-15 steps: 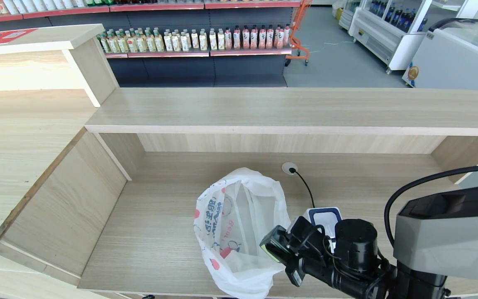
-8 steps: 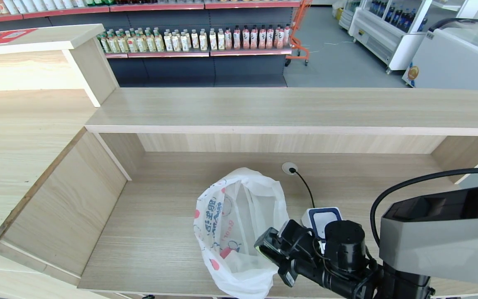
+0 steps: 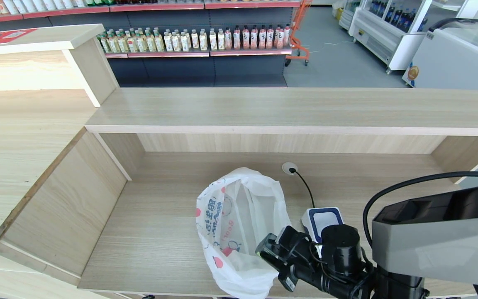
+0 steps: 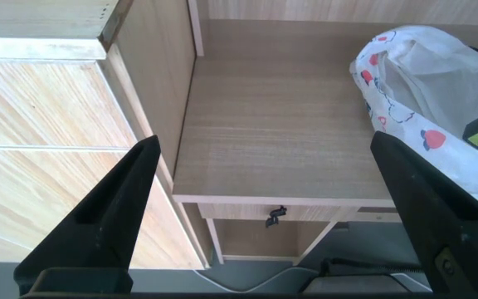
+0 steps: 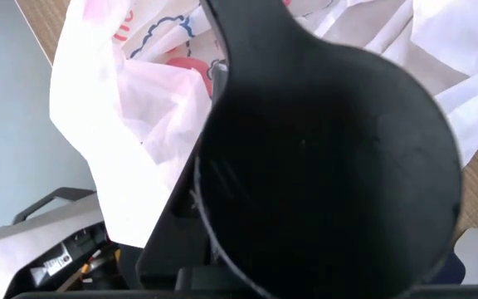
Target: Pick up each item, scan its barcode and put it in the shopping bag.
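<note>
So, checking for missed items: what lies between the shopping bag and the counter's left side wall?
Bare countertop only, from shopping bag to side wall, as the head and left wrist views show.

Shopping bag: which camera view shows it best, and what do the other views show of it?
The head view: nearly the whole shopping bag stands open on the counter beside the scanner. The left wrist view catches the bag's side; the right wrist view has close crumpled folds behind a dark shape.

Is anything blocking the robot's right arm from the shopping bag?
Nothing visible does. The right end effector is at the shopping bag's side, and the scanner sits beside the arm, not between them.
</note>
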Robot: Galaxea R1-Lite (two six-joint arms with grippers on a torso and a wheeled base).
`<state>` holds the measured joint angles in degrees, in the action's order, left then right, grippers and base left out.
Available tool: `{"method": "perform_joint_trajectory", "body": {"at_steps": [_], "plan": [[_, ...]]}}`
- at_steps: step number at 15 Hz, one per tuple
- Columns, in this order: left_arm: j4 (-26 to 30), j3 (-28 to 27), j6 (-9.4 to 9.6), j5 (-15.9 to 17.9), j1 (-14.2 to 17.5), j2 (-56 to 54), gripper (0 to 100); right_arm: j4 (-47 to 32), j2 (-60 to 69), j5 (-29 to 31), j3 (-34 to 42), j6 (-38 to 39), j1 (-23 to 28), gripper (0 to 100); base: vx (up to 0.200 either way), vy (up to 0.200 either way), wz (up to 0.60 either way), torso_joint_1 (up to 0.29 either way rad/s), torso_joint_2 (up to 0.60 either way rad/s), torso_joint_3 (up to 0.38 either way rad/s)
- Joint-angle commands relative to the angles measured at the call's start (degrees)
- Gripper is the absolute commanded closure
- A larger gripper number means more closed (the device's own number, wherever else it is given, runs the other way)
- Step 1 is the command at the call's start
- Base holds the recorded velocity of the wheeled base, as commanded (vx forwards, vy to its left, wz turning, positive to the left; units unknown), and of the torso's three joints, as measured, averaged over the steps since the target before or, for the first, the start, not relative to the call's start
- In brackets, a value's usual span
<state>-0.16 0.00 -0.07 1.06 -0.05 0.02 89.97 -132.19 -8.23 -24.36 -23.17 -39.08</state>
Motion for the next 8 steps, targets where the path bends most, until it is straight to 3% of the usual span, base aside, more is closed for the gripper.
{"method": "perform_joint_trajectory", "body": {"at_steps": [1,4,5,8], "plan": [[0.0,0.0,-0.01,0.0,0.0,0.0,0,0.0,-0.3,0.0,0.1,0.0,-0.1,100,0.0,0.0,0.0,0.0,0.0,0.0],[0.0,0.0,-0.01,0.0,0.0,0.0,0,0.0,-0.3,0.0,0.2,0.0,-0.1,100,0.0,0.0,0.0,0.0,0.0,0.0],[0.0,0.0,-0.01,0.0,0.0,0.0,0,0.0,-0.3,0.0,0.3,-0.1,-0.1,0,0.0,0.0,0.0,0.0,0.0,0.0],[0.0,0.0,-0.01,0.0,0.0,0.0,0,0.0,0.0,0.0,0.2,0.0,-0.1,0,0.0,0.0,0.0,0.0,0.0,0.0]]}}
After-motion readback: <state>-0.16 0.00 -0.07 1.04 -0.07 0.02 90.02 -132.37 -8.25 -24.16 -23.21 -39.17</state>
